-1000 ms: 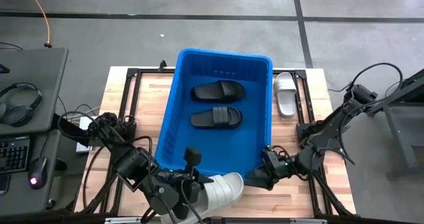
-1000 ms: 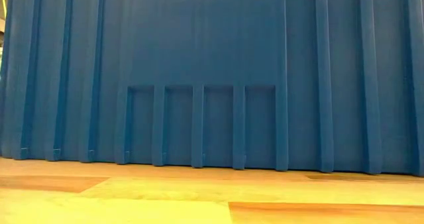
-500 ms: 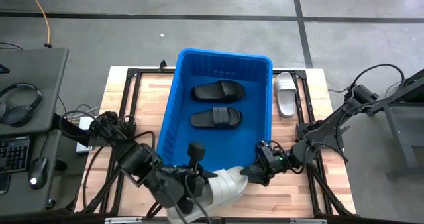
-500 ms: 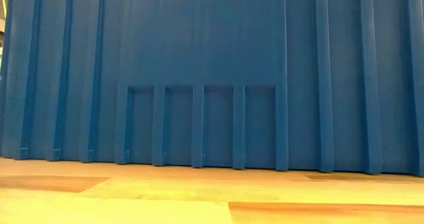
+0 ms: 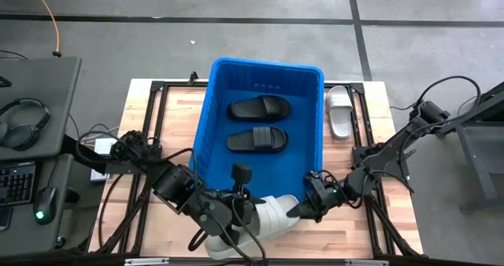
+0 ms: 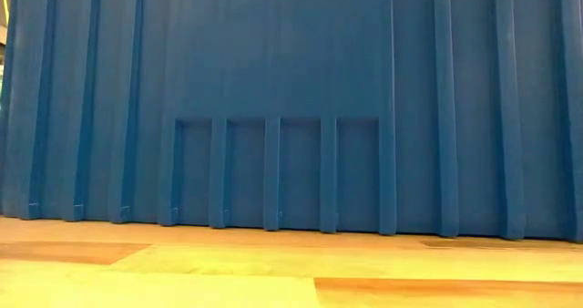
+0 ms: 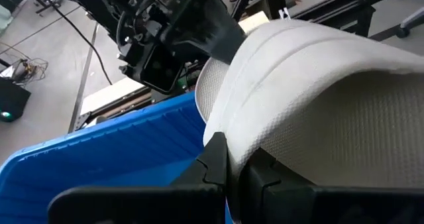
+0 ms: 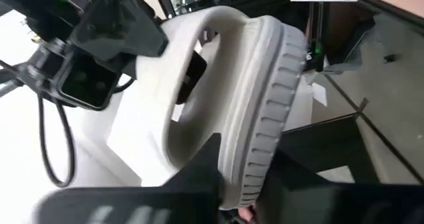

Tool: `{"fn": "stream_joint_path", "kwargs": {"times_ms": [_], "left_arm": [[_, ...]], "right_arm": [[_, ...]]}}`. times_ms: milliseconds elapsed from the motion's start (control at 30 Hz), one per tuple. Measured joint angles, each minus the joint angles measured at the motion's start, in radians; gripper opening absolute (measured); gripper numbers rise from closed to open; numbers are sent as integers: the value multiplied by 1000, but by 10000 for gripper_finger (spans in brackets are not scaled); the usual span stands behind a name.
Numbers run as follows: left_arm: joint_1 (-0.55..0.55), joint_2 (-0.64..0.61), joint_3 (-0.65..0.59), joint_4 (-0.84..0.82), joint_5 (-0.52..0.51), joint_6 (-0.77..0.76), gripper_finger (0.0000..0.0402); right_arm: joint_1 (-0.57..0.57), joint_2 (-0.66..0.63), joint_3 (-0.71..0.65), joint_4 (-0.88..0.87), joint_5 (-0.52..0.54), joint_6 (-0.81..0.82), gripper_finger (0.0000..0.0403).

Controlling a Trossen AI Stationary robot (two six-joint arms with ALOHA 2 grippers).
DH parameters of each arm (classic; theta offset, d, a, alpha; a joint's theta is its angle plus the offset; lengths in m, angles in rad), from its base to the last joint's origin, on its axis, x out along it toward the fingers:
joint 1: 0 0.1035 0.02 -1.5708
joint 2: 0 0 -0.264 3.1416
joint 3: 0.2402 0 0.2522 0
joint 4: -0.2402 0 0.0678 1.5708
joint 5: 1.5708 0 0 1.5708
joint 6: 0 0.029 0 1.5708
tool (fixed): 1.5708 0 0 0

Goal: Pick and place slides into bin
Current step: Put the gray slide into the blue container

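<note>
A: Light grey slide (image 5: 272, 216) is hanging at the near edge of the table (image 5: 161, 132), just outside the near wall of the bin (image 5: 201, 152). Both arms are on it.

B: Who is holding which part?

A: Left gripper (image 5: 246, 211) is pinching the strap, its fingers (image 7: 215, 159) clenched on the strap edge. Right gripper (image 5: 298, 212) is clamping one end; in the right wrist view the ribbed sole rim (image 8: 268, 128) is sitting between its jaws, so both claws are grasping the same slide.

B: Any brand or writing on it?

A: None readable. Only a fine dimpled texture is showing on the slide in the left wrist view.

B: The rest of the slides?

A: Two black slides are lying side by side on the bin floor, one (image 5: 258, 108) farther back, one (image 5: 257, 139) nearer. A white slide (image 5: 340, 111) is resting on the table just outside the bin's right wall, near the far corner.

B: Low view?

A: Filling with the bin's blue ribbed wall, standing on the wooden tabletop. No label there.

B: Off the table?

A: Headphones (image 5: 24, 124), a keyboard (image 5: 16, 184) and a mouse (image 5: 44, 202) are sitting on a desk (image 5: 47, 81) to the left.
</note>
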Motion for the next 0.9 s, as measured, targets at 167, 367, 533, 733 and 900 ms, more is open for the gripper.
{"fn": "stream_joint_path", "kwargs": {"times_ms": [167, 367, 533, 733, 900], "left_arm": [[2, 23, 0, -15, -7, -10, 3], [-2, 34, 1, -200, -77, -102, 56], [-2, 33, 1, -330, -93, -196, 118], [-5, 30, 0, -515, -108, -305, 167], [-5, 20, -6, -576, -102, -343, 195]], "right_arm": [[3, 0, 0, -58, 5, -21, 12], [12, -2, 0, -68, 90, -65, 5], [19, -3, 0, -48, 145, -105, 3], [42, -4, 2, -38, 196, -143, 3], [80, -21, 4, -98, 248, -125, 3]]}}
